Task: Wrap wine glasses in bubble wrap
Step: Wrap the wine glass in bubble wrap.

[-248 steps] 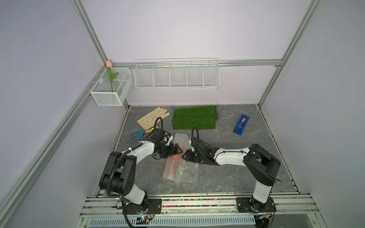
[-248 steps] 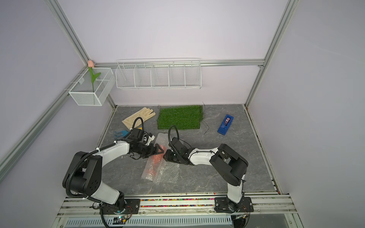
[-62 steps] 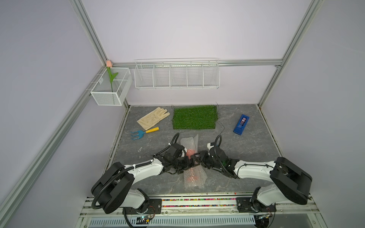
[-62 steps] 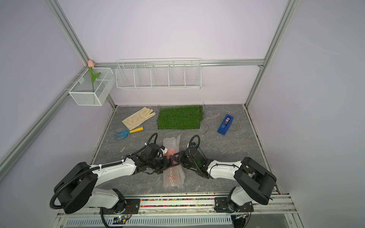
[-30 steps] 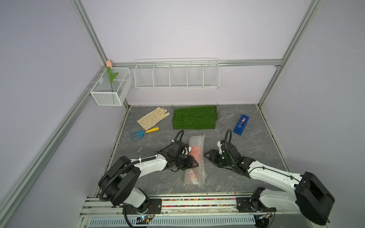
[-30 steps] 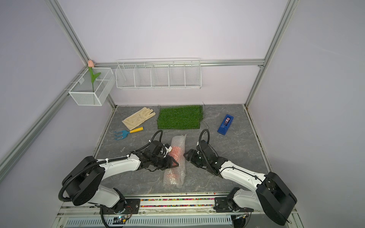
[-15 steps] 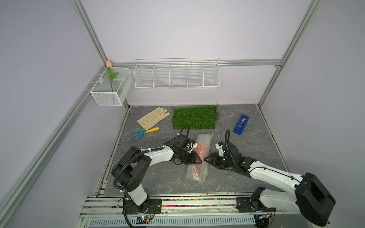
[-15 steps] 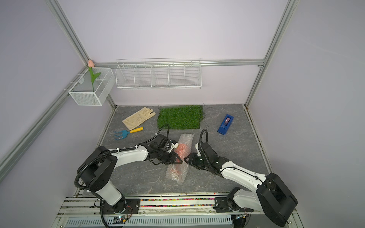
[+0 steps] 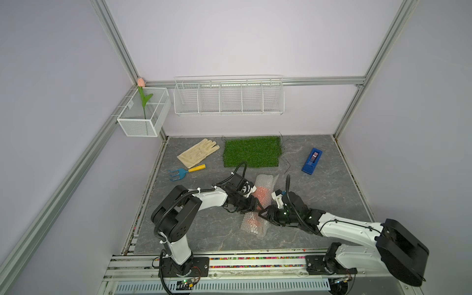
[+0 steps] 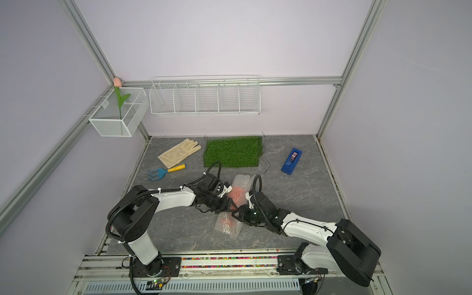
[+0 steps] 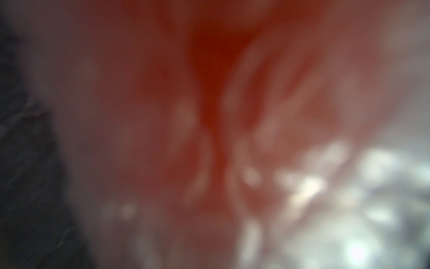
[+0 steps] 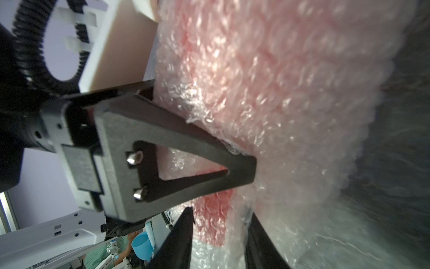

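Grey stone-patterned desk [image 9: 204,229] carries the wrap and the tools. Nearest you, the bubble wrap [image 9: 254,224] lies as a roll slanting away, and the orange-red goblet [image 9: 263,195] shows through it, lying wrapped inside. Your right claw [image 9: 264,214] meets the roll's middle from the right. In the right wrist view its fingers [image 12: 183,233] flank the wrapped goblet, but you cannot tell whether they press. Your left claw [image 9: 256,204] meets the roll from the other side, one finger [image 12: 242,170] lying against the film. You cannot tell its grip either, since its own camera gives only a red blur. Beyond lie a rake [image 9: 178,173], glove [image 9: 198,152], grass mat [image 9: 251,152] and tape dispenser [image 9: 311,161].
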